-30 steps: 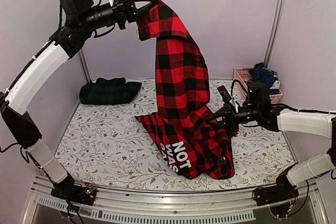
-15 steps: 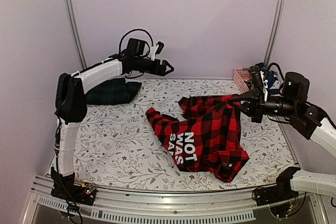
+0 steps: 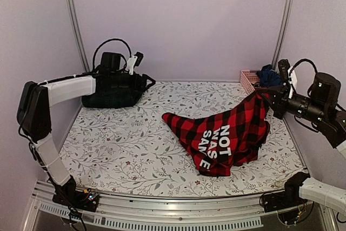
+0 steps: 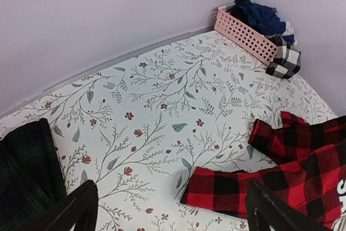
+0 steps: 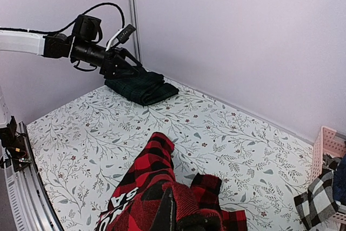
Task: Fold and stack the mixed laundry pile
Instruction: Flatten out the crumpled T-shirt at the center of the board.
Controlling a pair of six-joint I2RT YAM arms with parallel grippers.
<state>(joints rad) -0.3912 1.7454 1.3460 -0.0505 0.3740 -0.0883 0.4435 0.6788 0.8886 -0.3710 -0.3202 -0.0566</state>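
Here, red-and-black checked shirt (image 3: 238,129), crumpled, half-lifted

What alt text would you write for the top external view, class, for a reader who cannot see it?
The right tool grips a red-and-black checked flannel shirt by one edge, the rest draped on the leaf-patterned table cloth. The open left tool hovers by a folded dark green tartan garment at far left.

Looks down on cloth (image 4: 162,90) between wide-spread fingers (image 4: 81,201): shirt (image 4: 292,171) lower right, tartan (image 4: 27,171) lower left, basket (image 4: 243,28) in far corner.
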